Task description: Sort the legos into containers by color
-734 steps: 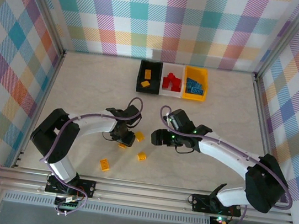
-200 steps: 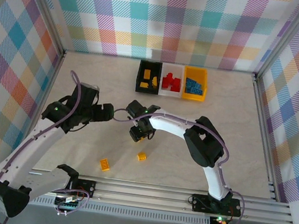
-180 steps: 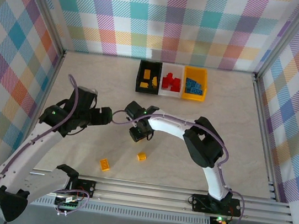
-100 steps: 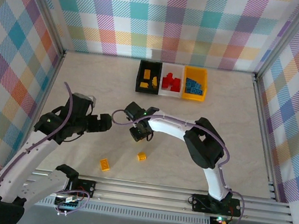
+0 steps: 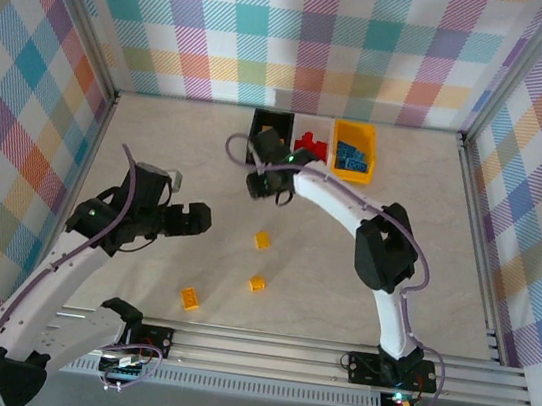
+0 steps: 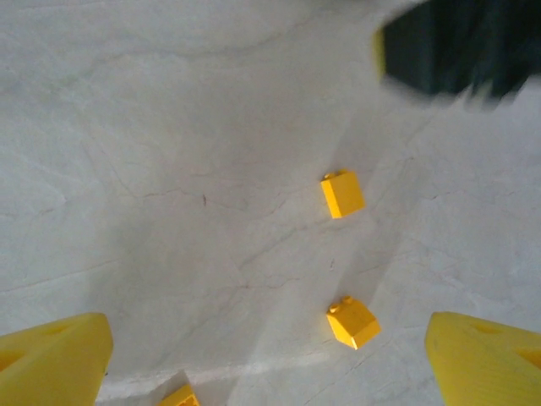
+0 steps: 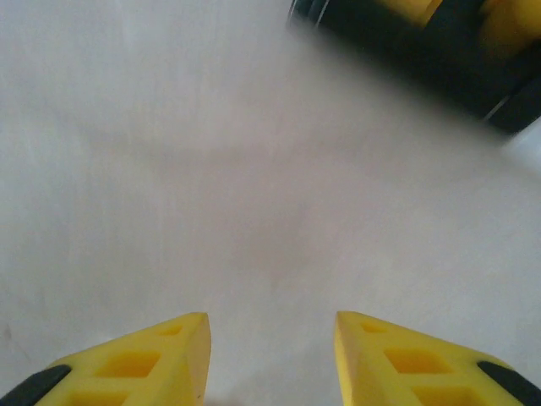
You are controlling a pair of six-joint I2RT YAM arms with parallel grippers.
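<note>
Looking down from overhead, three joined rectangular plastic bins are found at twelve o'clock on the pale table: a black bin, a white bin and a yellow-orange bin. In the white bin red studded bricks are seen, in the yellow-orange one blue studded bricks. The black bin is partly covered by the right arm, and the right gripper is held just beside that bin, at its six o'clock. Three yellow-orange studded plastic bricks are seen loose on the table: a first brick at six o'clock of the right gripper, a second brick farther along that line, a third brick at eight o'clock of the second. The left gripper is placed at nine o'clock of the first brick, apart from it.

From the left wrist, the left gripper is shown spread wide, with no brick gripped by its yellow fingers. The first brick and second brick are seen at one and three o'clock of the gap; the third brick is cut by the lower edge.

From the right wrist, the right gripper is shown with a narrower gap and nothing held. The black bin is seen blurred at one o'clock, with yellow pieces in it.
</note>
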